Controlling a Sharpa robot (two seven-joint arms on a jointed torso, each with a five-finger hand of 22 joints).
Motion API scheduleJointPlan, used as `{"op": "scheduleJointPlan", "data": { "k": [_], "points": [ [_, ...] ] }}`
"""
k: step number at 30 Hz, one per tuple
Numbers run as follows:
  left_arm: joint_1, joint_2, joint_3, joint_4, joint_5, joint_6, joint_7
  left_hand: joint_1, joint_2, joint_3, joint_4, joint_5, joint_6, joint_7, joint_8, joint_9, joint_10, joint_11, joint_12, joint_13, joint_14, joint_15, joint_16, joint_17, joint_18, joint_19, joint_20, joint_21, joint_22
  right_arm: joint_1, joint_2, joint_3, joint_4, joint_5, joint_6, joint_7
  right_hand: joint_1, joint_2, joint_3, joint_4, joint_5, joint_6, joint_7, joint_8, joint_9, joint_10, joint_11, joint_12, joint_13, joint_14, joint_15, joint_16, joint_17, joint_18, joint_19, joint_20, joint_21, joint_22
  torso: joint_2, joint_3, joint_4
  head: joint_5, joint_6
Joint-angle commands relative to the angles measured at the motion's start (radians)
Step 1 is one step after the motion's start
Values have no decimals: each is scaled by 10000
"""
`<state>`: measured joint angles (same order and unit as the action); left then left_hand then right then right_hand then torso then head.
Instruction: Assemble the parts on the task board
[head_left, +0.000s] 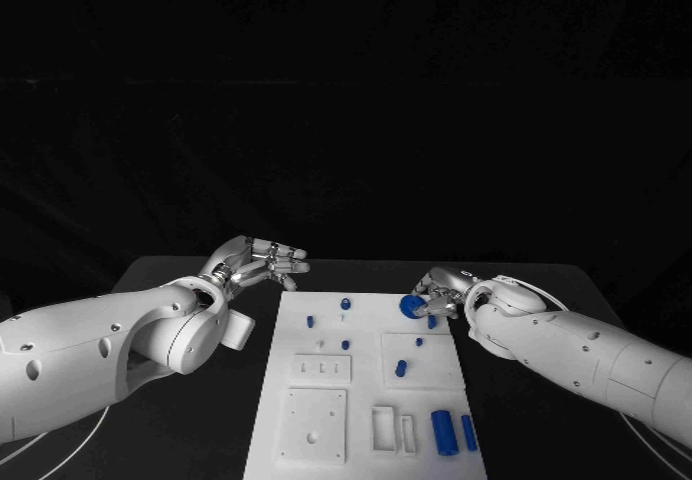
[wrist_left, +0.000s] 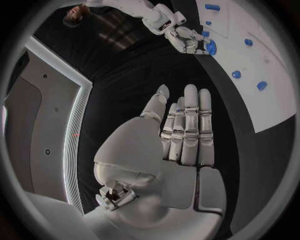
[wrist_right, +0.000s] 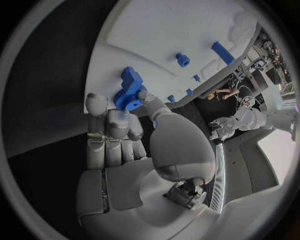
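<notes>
Nearest the camera, two blue cylinders (head_left: 456, 432) are seen lying side by side at the near right corner of the task board (head_left: 361, 385), just right of a white rectangular frame (head_left: 391, 429). A square white block (head_left: 316, 425) is set at the near left of the board.

Going left to right: the left arm is brought in from the left, and the left hand (head_left: 264, 262) is held above the black table (head_left: 202, 290) just beyond the board's far left corner. Its fingers (wrist_left: 189, 125) are stretched out straight and kept close together, and nothing is held in them.

On the board, small blue parts are seen standing: a peg (head_left: 310, 322) at the left, another (head_left: 346, 302) toward the far edge, one (head_left: 345, 345) in the middle, and two more (head_left: 401, 368) on the raised square plate to the right.

At the board's far right edge, a blue round part (head_left: 414, 305) is pinched by the right hand (head_left: 447, 292). In the right wrist view the blue part (wrist_right: 129, 95) is gripped between thumb and fingertips (wrist_right: 97, 105), over the board's edge. Whether it touches the board cannot be told.
</notes>
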<state>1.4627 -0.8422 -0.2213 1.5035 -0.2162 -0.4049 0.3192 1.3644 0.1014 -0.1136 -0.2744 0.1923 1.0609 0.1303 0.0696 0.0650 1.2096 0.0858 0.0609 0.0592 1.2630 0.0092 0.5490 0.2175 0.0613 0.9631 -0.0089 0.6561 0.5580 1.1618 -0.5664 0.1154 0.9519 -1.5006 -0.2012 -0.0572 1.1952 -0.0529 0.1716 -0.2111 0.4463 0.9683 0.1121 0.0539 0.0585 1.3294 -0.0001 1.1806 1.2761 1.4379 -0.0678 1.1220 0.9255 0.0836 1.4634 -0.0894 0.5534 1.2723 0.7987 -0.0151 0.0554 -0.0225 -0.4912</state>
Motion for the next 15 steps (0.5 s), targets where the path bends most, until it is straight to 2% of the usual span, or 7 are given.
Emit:
{"op": "scheduleJointPlan", "data": {
  "k": [1, 5, 6, 8, 10, 15],
  "points": [
    [9, 31, 6, -1, -43, 122, 55, 67, -2, 4, 4, -23, -43, 14, -36, 9, -63, 7, -23, 1, -48, 23, 18, -13, 104, 7, 17, -32, 11, -53, 45, -23, -35, -266, 267, -133, -63, 96, 44, 60, -125, 263, -27, 68, 25, 77, -3, 46, 20, 39, 12, 23, 9, 62, 485, 12, 57, 24, 1, -7, 3, 8, 2],
    [8, 48, 6, -17, -44, 125, 57, 67, -2, 4, 4, -23, -43, 14, -36, 9, -63, 7, -23, 1, -48, 23, 18, -13, 104, 7, 17, -32, 11, -63, 62, -24, -66, -431, 213, -225, 8, 159, 374, -19, -653, 582, -43, 78, 35, 83, -2, 54, 25, 46, 10, 31, 18, 53, 484, 9, 70, 43, 1, -11, 6, 15, -4],
    [7, 51, 6, -22, -44, 125, 56, 67, -2, 4, 4, -23, -43, 14, -36, 9, -63, 7, -23, 1, -48, 23, 18, -13, 104, 7, 17, -32, 11, -66, 64, -25, -73, -488, 198, -252, -62, 60, 763, -63, -723, 659, -65, 69, 31, 100, 4, 74, 36, 44, 11, 27, 13, 49, 489, 9, 74, 60, -2, -10, 5, 25, -16],
    [7, 53, 5, -29, -44, 123, 55, 67, -2, 4, 4, -23, -43, 14, -36, 9, -63, 7, -23, 1, -48, 23, 18, -13, 104, 7, 17, -32, 11, -70, 66, -26, -73, -557, 152, -282, -52, 38, 1262, -140, -946, 985, -62, 72, 34, 101, -5, 87, 46, 45, 14, 28, 11, 45, 481, 12, 78, 80, -3, -7, 3, 36, -28],
    [6, 55, 5, -35, -44, 119, 54, 67, -2, 4, 4, -23, -43, 14, -36, 9, -63, 7, -23, 1, -48, 23, 18, -13, 104, 7, 17, -32, 11, -72, 67, -26, -63, -650, 52, -310, -185, -97, 1723, -130, -980, 1121, -116, 80, 40, 112, -27, 100, 49, 48, -1, 34, 15, 36, 481, 3, 99, 119, -5, -1, -4, 44, -36],
    [6, 76, 5, -54, -45, 112, 50, 67, -2, 4, 4, -23, -43, 14, -36, 9, -63, 7, -23, 1, -48, 23, 18, -13, 104, 7, 17, -32, 11, -76, 75, -28, 17, -993, -366, -400, -111, -106, 1506, -15, -1099, 1567, -256, 83, 57, 172, -99, 140, 80, 51, -49, 28, 13, -15, 491, -46, 123, 142, -12, -3, -2, 55, -28]
  ]
}}
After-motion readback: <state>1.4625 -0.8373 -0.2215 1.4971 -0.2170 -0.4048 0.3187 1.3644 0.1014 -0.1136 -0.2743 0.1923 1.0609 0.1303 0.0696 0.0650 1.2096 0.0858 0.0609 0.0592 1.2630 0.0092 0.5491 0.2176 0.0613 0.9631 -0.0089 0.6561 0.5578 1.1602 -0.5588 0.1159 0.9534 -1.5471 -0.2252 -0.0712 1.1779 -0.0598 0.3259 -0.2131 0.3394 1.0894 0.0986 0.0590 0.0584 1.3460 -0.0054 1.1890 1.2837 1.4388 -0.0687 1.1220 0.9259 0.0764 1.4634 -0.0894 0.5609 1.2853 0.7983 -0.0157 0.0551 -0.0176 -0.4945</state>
